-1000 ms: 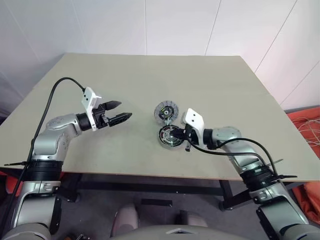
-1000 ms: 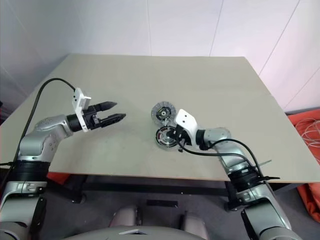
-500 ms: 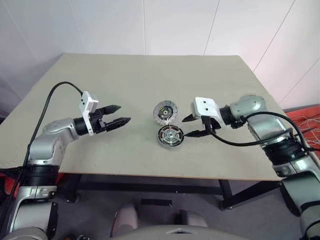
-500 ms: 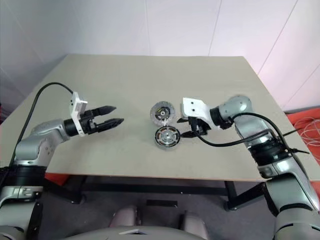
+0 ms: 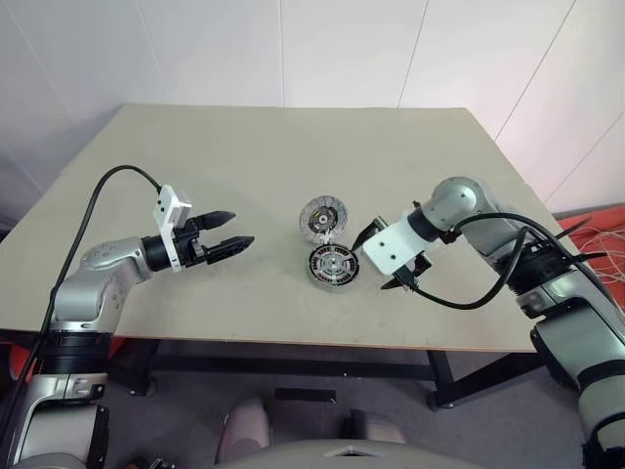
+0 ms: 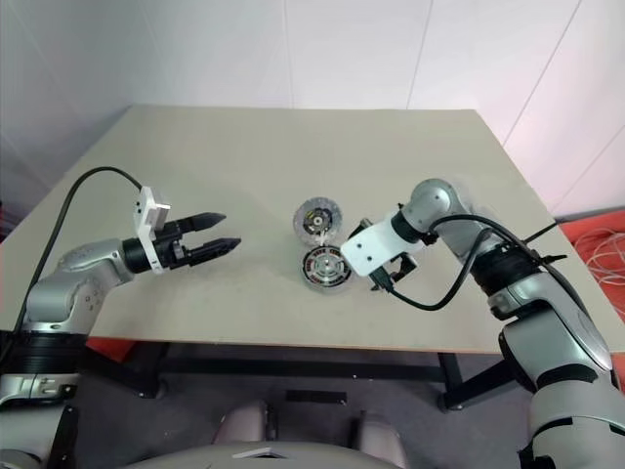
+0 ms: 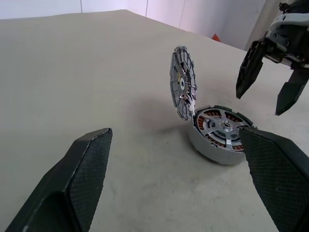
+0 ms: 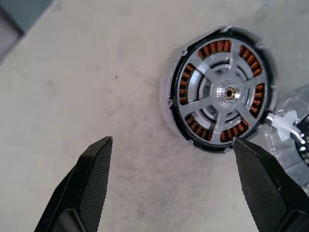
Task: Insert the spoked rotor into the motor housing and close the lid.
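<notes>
The spoked rotor lies flat inside the motor housing, and copper windings show between its silver spokes. The lid stands tilted up on the housing's far side, joined to it by small wires. My right gripper hangs open just right of the housing, a little above the table. It points down and holds nothing. Well to the left of the parts, my left gripper is open and level, aimed toward them, also with nothing in it. In the left wrist view the lid is upright beside the housing.
The parts sit near the middle of a beige table, a short way from its front edge. A red cloth with thin cable lies on the floor off the table's right side. White walls stand behind.
My right gripper was shut at the rotor in the housing. It has opened, let go, lifted off to the right and rolled to point down. The left arm has barely moved.
</notes>
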`<state>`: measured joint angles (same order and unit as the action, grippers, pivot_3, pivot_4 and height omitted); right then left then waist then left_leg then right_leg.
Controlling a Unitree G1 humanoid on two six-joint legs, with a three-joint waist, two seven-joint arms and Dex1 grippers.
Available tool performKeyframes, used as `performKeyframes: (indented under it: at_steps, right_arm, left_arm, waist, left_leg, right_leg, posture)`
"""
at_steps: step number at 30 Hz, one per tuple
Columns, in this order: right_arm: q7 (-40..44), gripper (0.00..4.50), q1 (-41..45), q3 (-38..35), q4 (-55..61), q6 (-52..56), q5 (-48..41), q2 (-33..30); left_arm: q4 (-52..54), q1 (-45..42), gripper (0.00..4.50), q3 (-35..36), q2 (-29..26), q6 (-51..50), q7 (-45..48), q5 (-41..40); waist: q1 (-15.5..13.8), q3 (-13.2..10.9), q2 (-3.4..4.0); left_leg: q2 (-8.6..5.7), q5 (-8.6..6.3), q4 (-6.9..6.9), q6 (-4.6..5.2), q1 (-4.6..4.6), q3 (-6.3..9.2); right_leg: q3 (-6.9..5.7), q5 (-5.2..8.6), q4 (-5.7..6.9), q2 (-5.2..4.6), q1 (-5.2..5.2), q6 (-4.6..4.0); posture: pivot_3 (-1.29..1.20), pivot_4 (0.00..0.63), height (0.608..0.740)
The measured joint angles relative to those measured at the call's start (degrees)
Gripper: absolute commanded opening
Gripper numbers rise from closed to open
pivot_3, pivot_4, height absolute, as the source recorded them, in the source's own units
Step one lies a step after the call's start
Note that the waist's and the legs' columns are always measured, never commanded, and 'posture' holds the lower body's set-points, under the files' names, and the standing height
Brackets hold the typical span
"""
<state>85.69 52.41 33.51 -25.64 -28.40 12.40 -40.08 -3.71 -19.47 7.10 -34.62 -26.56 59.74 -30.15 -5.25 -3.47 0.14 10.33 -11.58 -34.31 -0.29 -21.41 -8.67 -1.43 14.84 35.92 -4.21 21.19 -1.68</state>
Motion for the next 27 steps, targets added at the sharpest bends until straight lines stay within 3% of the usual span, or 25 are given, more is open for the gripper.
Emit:
performKeyframes:
  at_steps: [8, 27]
  right_arm:
    - [-2.6, 4.47, 4.4, 3.0, -8.9, -14.8, 7.1, 2.1]
    - [-2.1, 4.47, 4.4, 3.8, -11.9, -18.9, 8.0, 3.2]
  left_arm:
    - [0.2, 0.6, 4.50, 0.1, 0.0, 0.1, -0.8, 0.0]
    - [1.8, 1.6, 4.50, 0.5, 0.0, 0.6, -1.9, 0.0]
  waist:
    - [0.1, 0.0, -0.01]
    - [1.3, 0.0, -0.02]
  left_leg:
    - [0.00, -0.04, -0.09, 0.10, -0.08, 0.01]
    - [0.10, -0.10, -0.71, 0.17, -0.12, 0.03]
  right_leg:
    - [-0.01, 0.00, -0.01, 0.00, 0.00, 0.00]
    - [0.02, 0.02, 0.69, 0.00, 0.10, -0.03]
  posture:
    - [0.00, 0.000, 0.740]
    - [0.00, 0.000, 0.740]
